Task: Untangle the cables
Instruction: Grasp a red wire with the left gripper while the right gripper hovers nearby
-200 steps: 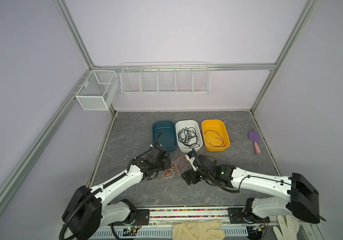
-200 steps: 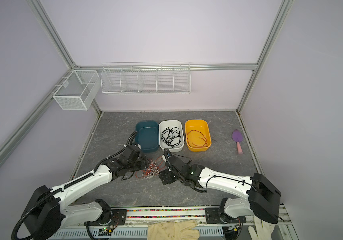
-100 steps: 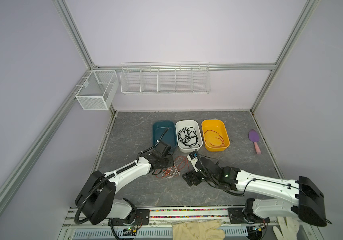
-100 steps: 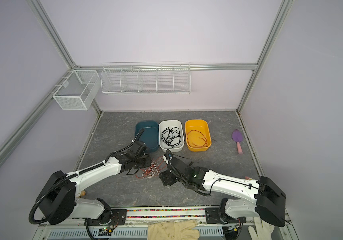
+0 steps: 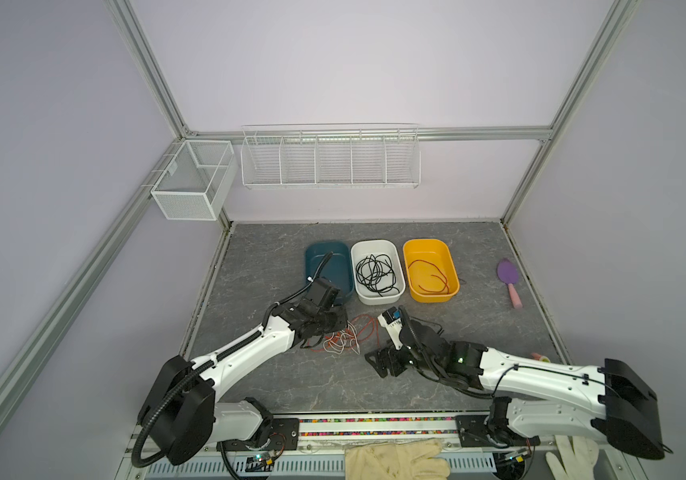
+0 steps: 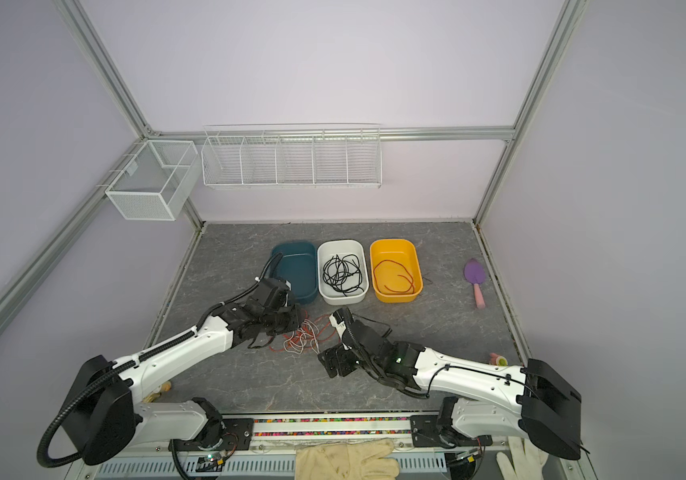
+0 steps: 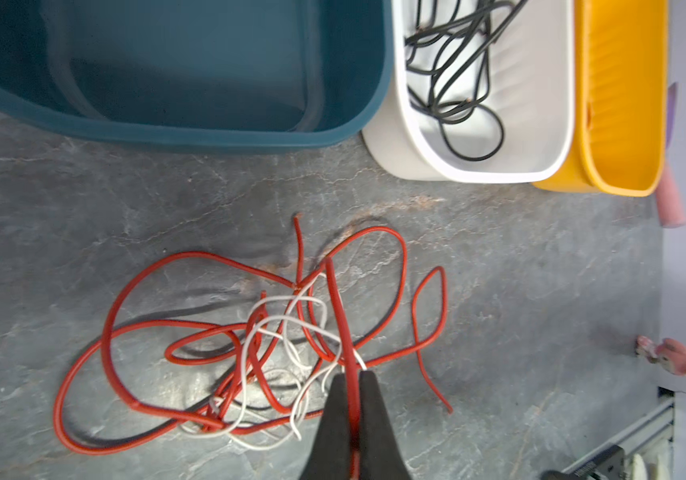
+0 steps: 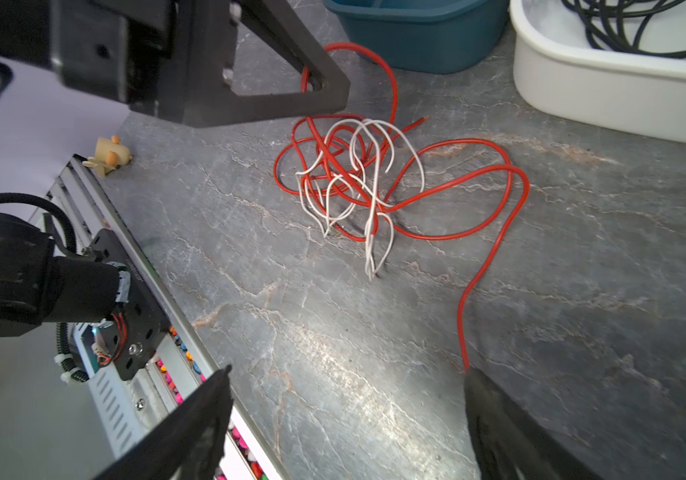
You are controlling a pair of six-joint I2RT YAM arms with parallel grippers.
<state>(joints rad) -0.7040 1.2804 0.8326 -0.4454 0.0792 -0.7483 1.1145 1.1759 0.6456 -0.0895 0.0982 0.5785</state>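
My left pincer clamps one red cable of the tangle, which lies mid-frame on the table, below the teal bin. The right pincer stands wide, empty. If I pull, the white cable may tighten, or all drags along.

Teal bin, white bin and yellow bin stand in a row at the back of the bench, walls touching or nearly so, no passage between them; just before the teal bin lies the cable tangle, the left pincer clamped on a red strand at its edge, the right pincer gaping near it; bare bench lies open nearer than the tangle, left of the teal bin, and between yellow bin and purple brush.
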